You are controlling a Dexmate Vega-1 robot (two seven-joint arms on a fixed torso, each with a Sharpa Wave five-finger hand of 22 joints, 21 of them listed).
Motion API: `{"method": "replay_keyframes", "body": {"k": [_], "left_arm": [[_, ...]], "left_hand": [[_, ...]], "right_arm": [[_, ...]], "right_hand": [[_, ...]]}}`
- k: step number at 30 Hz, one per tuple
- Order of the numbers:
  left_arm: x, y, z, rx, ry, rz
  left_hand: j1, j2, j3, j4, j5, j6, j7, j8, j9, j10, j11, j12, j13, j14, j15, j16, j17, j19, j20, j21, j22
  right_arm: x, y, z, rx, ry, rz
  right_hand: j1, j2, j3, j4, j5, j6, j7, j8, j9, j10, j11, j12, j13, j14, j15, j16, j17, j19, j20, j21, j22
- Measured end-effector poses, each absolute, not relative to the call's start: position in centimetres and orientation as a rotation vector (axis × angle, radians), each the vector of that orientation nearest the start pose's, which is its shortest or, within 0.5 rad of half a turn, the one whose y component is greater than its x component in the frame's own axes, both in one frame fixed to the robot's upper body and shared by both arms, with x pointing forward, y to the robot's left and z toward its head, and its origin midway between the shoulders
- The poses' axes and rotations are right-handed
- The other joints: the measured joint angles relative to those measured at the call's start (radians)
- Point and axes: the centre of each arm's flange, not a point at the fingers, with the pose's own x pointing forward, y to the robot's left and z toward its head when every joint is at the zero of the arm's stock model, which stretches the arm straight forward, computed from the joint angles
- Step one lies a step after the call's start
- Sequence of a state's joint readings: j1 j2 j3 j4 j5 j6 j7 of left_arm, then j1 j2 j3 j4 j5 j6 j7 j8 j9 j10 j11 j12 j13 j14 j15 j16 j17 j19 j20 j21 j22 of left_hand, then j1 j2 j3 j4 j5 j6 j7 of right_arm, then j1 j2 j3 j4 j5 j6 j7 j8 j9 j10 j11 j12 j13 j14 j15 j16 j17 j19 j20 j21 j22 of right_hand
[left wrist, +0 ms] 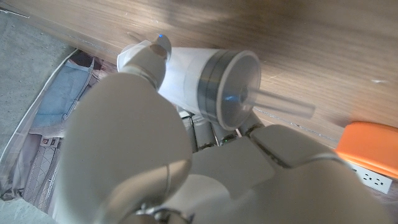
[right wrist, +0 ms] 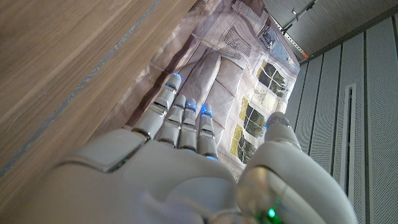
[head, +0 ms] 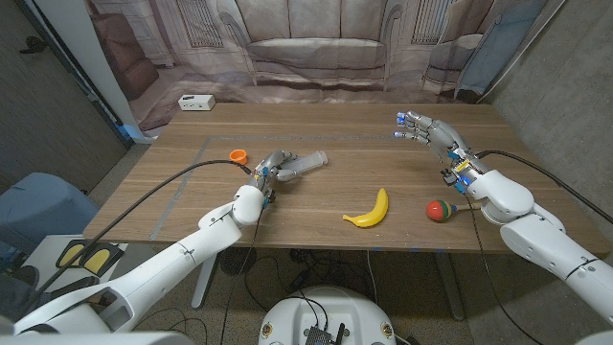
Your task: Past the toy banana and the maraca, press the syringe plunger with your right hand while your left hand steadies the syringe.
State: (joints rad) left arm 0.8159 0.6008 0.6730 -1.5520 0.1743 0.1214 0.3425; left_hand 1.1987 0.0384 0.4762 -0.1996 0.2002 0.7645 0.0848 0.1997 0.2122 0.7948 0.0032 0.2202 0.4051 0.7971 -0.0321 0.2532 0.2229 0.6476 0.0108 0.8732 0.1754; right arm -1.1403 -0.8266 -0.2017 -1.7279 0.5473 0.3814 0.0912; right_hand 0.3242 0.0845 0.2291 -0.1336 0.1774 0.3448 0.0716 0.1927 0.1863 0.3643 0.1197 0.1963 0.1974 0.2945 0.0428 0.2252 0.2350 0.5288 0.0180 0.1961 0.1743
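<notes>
A clear syringe (head: pixel 308 163) lies on the wooden table (head: pixel 364 153) left of centre, a small orange cup to its left. My left hand (head: pixel 273 171) grips the barrel. Up close, the barrel (left wrist: pixel 186 74) sits between the thumb and fingers of my left hand (left wrist: pixel 143 149), with the thin plunger rod (left wrist: pixel 283 104) sticking out. My right hand (head: pixel 421 127) hovers at the far right of the table with fingers spread and nothing in it. The right hand (right wrist: pixel 180 162) is well away from the syringe. A yellow toy banana (head: pixel 369 210) and a red-green maraca (head: pixel 442 210) lie near the front edge.
A small white box (head: pixel 196 102) sits at the table's back left corner. A printed cloth backdrop (head: pixel 316 48) hangs behind the table. Bare wood lies between the syringe and my right hand.
</notes>
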Motion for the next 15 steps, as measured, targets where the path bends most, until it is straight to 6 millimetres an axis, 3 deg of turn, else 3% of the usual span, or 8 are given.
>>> {"method": "replay_keyframes", "body": {"k": [6, 12, 15], "left_arm": [[63.52, 18.77, -5.88, 0.919, -0.555, 0.01], [63.64, 18.7, -5.91, 0.95, -0.532, 0.005], [63.6, 18.56, -5.81, 0.959, -0.53, 0.003]], "left_hand": [[0.0, 0.0, -0.01, 0.01, 0.0, -0.021, -0.011, -0.011, 0.003, -0.011, -0.014, -0.01, -0.002, -0.01, -0.01, -0.011, 0.003, -0.024, 0.003, -0.006, -0.001], [-0.005, -0.005, -0.016, 0.016, 0.0, -0.054, -0.013, -0.015, 0.002, -0.044, -0.007, -0.017, -0.006, -0.028, -0.028, -0.018, 0.008, -0.057, 0.011, -0.02, 0.001], [-0.049, 0.02, -0.018, 0.018, 0.0, -0.064, -0.012, -0.019, -0.003, -0.058, -0.01, -0.021, -0.008, -0.04, -0.026, -0.025, 0.008, -0.071, 0.014, -0.027, 0.001]], "right_arm": [[53.45, -31.72, 0.36, -0.314, -0.783, 0.344], [53.5, -31.69, 0.4, -0.315, -0.783, 0.346], [53.52, -31.69, 0.41, -0.316, -0.782, 0.347]], "right_hand": [[0.0, 0.0, 0.0, 0.0, 0.0, 0.0, 0.0, 0.0, 0.0, 0.0, 0.0, 0.0, 0.0, 0.0, 0.0, 0.0, 0.0, 0.0, 0.0, 0.0, 0.0], [0.0, 0.0, 0.0, 0.0, 0.0, 0.0, 0.0, 0.0, 0.0, 0.0, 0.0, 0.0, 0.0, 0.0, 0.0, 0.0, 0.0, 0.0, 0.0, 0.0, 0.0], [0.0, 0.0, 0.0, 0.0, 0.0, 0.0, 0.0, 0.0, 0.0, 0.0, 0.0, 0.0, 0.0, 0.0, 0.0, 0.0, 0.0, 0.0, 0.0, 0.0, 0.0]]}}
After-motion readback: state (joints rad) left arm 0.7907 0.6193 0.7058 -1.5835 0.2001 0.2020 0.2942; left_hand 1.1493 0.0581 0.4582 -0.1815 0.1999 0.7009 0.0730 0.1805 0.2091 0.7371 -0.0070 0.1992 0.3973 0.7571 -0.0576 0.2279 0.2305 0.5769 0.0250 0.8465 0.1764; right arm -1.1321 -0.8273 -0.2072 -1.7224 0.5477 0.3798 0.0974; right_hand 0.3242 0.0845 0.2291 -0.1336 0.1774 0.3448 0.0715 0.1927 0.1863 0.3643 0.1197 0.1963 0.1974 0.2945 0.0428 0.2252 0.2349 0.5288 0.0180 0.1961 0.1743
